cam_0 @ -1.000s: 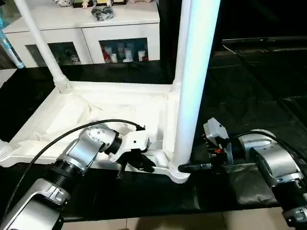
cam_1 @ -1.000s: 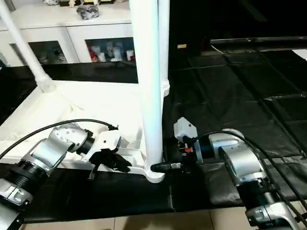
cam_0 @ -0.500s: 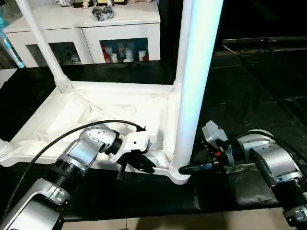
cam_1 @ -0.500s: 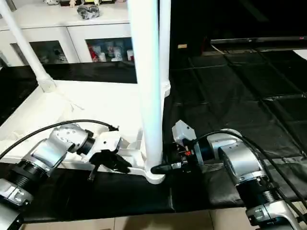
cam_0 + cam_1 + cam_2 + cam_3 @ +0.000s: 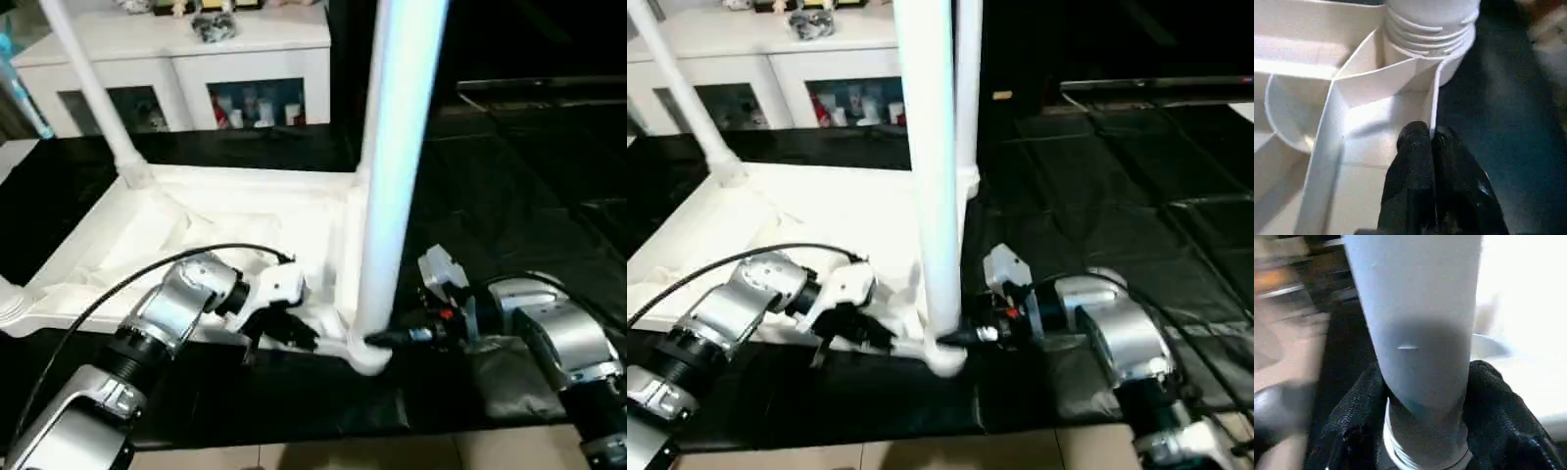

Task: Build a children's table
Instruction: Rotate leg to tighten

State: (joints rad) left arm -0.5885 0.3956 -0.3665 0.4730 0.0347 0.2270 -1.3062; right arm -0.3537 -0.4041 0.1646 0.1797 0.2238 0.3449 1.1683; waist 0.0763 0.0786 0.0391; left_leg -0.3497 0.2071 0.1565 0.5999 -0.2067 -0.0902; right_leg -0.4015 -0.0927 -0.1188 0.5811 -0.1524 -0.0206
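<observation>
Clamping the thin near rim of the table top (image 5: 235,220), the left gripper (image 5: 1432,147) has its two black fingers (image 5: 1413,147) pressed together on that wall, just beside the near right corner socket (image 5: 1430,44). The right gripper (image 5: 1425,396) reaches in from the other side of that same corner; its fingers (image 5: 1498,406) wrap the base of the near leg (image 5: 397,147), one on each side, grasping it just above the socket's ribbed collar.

The near leg stands upright, its long axis vertical, running out of sight at the upper edge of the head views. The table top lies upside down on the black mat (image 5: 1117,196), ribbed underside facing up, its long side running from the robot's left to its right. A second leg (image 5: 969,88) rises straight from the far right corner, directly behind the near one. A third leg (image 5: 88,88) stands in the far left corner, leaning away toward the left. A rounded socket (image 5: 8,304) shows at the near left corner.

Behind the table top stands a white cabinet (image 5: 196,69) with glass doors, small items inside and on it.
</observation>
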